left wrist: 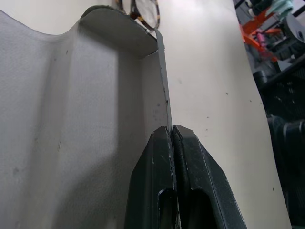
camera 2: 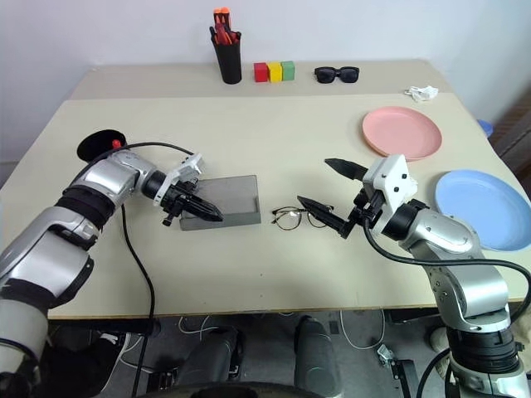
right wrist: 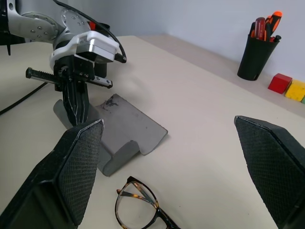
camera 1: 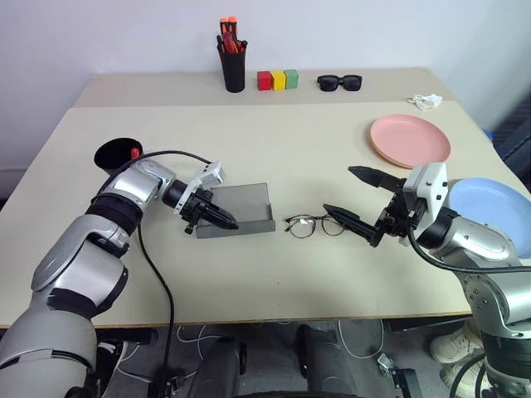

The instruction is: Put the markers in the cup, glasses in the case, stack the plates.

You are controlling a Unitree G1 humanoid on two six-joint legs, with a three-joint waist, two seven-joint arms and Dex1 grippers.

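My left gripper (camera 1: 226, 221) pinches the near edge of the grey case (camera 1: 249, 205); my right gripper (camera 1: 358, 201) hangs wide open beside the glasses (camera 1: 314, 225).

The case lies open on the table (camera 1: 249, 141), and my left fingers are pressed together on its thin wall, as the left wrist view shows. The glasses rest flat on the table just to the right of the case, apart from it, between my two hands; the lower finger (camera 1: 348, 222) of my right gripper reaches close over their right end without holding them. The pink plate (camera 1: 410, 140) sits further back on my right, and the blue plate (camera 1: 489, 207) lies just behind my right wrist, the two apart and unstacked. The short black cup (camera 1: 116, 154) stands behind my left forearm with something red showing at its rim.
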